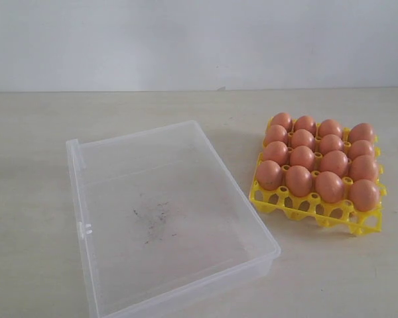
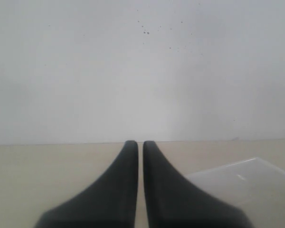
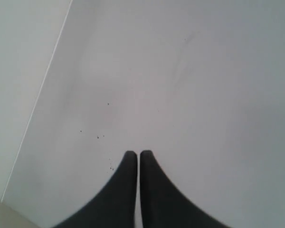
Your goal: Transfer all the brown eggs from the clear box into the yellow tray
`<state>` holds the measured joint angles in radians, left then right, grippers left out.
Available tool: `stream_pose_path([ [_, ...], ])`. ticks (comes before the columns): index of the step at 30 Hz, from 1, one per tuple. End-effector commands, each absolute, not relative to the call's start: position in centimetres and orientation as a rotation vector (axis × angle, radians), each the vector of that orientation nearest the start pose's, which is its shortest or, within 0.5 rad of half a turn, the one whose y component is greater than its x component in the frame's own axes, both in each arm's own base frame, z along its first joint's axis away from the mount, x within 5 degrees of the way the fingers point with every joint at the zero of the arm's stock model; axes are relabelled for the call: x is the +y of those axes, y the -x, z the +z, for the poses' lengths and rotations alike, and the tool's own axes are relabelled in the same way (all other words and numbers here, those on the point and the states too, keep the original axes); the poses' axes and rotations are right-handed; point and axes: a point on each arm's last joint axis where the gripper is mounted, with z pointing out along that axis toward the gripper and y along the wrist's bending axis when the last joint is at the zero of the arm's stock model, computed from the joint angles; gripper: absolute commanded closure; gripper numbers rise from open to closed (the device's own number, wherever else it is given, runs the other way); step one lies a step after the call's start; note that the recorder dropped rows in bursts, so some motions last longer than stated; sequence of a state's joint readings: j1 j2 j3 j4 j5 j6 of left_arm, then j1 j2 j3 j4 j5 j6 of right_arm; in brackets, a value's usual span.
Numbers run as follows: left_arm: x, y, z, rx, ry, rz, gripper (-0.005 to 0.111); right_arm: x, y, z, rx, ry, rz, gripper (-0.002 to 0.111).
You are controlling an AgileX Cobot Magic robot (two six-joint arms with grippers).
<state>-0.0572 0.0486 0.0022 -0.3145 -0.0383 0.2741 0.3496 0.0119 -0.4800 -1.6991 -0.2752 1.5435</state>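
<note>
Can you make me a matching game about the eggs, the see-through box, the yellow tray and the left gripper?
1 smooth brown oval eggs
2 large clear plastic box
3 bright yellow plastic egg tray
4 black left gripper

A shut, holding nothing
B dark scuffs, no eggs inside
C sitting in cups
D beside the box, all cups filled

Pairs: 1-C, 2-B, 3-D, 4-A

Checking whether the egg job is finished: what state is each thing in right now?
Large clear plastic box: empty, floor scuffed.
Bright yellow plastic egg tray: every cup filled.
Brown oval eggs: all sixteen seated in the tray, none in the box.
Left arm's jaws: shut, holding nothing.
Right arm's jaws: shut, holding nothing.
</note>
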Motion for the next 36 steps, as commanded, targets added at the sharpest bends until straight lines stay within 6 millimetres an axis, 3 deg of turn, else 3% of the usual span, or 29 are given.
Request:
stream_pose_path([
  [1, -0.2, -6.0, 21.5, 1.482, -0.002, -0.069, 0.103, 2.1, 0.6, 34.8, 0.994, 0.487, 0.302, 0.109],
  [4, -0.2, -6.0, 21.5, 1.48, -0.002, -0.069, 0.103, 1.5, -0.5, 33.8, 1.033, 0.426, 0.206, 0.109],
  [8, -0.2, -6.0, 21.5, 1.48, -0.002, -0.069, 0.103, -1.3, -3.0, 30.9, 1.18, 0.052, 0.059, 0.109],
  [11, -0.2, -6.0, 21.5, 1.48, -0.002, -0.069, 0.103, -3.1, -4.0, 27.9, 1.32, -0.269, 0.078, 0.109],
  [14, -0.2, -6.0, 21.5, 1.48, -0.002, -0.069, 0.103, -3.9, -4.2, 25.8, 1.439, -0.594, 0.222, 0.109],
  [17, -0.2, -6.0, 21.5, 1.48, -0.002, -0.069, 0.103, -4.1, -4.1, 24.6, 1.514, -0.764, 0.29, 0.109],
  [36, -0.2, -6.0, 21.5, 1.48, -0.002, -0.069, 0.103, -4.4, -4.0, 24.2, 1.532, -0.821, 0.279, 0.109],
])
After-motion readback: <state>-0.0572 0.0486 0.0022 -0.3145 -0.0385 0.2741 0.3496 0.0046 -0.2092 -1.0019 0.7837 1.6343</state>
